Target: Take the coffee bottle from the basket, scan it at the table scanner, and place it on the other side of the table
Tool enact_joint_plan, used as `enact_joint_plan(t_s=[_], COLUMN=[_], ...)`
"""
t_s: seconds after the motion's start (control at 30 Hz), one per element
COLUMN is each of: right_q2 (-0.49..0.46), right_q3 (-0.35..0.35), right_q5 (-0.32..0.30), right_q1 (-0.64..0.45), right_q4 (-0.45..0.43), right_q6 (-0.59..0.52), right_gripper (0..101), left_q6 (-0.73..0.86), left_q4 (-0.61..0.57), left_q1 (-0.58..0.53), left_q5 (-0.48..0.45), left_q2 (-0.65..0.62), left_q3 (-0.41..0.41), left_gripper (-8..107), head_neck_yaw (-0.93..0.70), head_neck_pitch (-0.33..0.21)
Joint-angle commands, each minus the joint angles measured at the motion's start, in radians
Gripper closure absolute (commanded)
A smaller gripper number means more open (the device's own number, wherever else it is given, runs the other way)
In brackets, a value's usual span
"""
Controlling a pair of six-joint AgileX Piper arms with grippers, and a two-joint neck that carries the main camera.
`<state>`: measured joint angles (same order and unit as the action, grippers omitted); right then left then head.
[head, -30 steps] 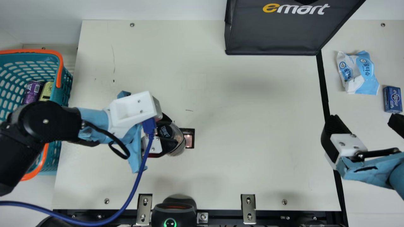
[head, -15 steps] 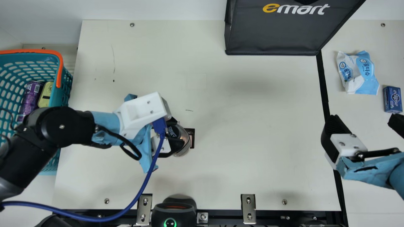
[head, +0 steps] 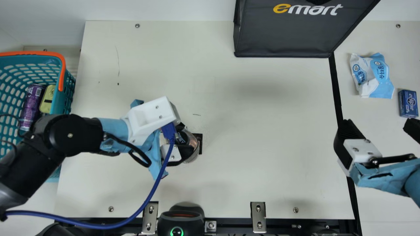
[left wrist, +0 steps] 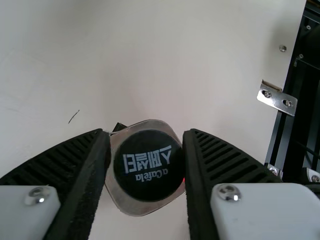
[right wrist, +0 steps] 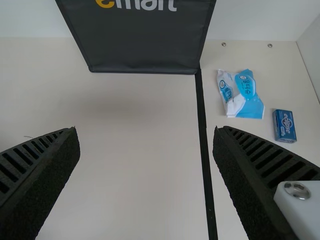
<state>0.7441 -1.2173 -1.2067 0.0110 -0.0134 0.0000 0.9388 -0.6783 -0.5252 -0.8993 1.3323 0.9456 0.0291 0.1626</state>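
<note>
In the main view my left gripper (head: 185, 139) is over the dark square scanner window (head: 200, 143) left of mid-table, opening around the coffee bottle (head: 194, 153). The bottle stands upright and covers most of the window. The left wrist view has the bottle's black cap (left wrist: 148, 166) between the two ribbed fingers of my left gripper (left wrist: 147, 162). At the table's right my right gripper (head: 382, 126) is open and holds nothing; its own view has the fingers of my right gripper (right wrist: 146, 145) wide apart. The teal basket (head: 64, 98) is at the far left, partly behind the left arm.
Inside the basket lie a purple can (head: 31, 101) and a yellow item (head: 48, 99). A black bag (head: 285, 36) stands at the back. Past the black line are a wipes pack (head: 374, 77) and a blue box (head: 408, 103). A black device (head: 180, 219) sits at the front edge.
My left gripper has carried the bottle a short way right, further over the scanner window, slowing in the last half second. My right arm has stayed still.
</note>
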Motion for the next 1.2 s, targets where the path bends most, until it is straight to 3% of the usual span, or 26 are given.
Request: enact_joint_plan(t_s=[0.0, 0.33, 0.83, 1.17], right_q2=[0.000, 0.000, 0.000, 0.000], right_q3=[0.000, 0.000, 0.000, 0.000], right_q5=[0.000, 0.000, 0.000, 0.000], right_q1=[0.000, 0.000, 0.000, 0.000], right_q4=[0.000, 0.000, 0.000, 0.000], right_q6=[0.000, 0.000, 0.000, 0.000], right_gripper=[6, 6, 6, 6], left_q6=[-0.011, -0.161, -0.444, -0.684], left_q4=[0.005, 0.038, 0.131, 0.266], left_q1=[0.000, 0.046, 0.170, 0.156], left_q5=[0.007, -0.011, -0.163, -0.237], left_q2=[-0.002, -0.031, -0.129, -0.202], left_q3=[-0.001, 0.035, 0.163, 0.207], left_gripper=[40, 9, 9, 9], head_neck_yaw=[-0.002, -0.002, -0.002, -0.002], head_neck_pitch=[-0.024, -0.024, -0.024, -0.024])
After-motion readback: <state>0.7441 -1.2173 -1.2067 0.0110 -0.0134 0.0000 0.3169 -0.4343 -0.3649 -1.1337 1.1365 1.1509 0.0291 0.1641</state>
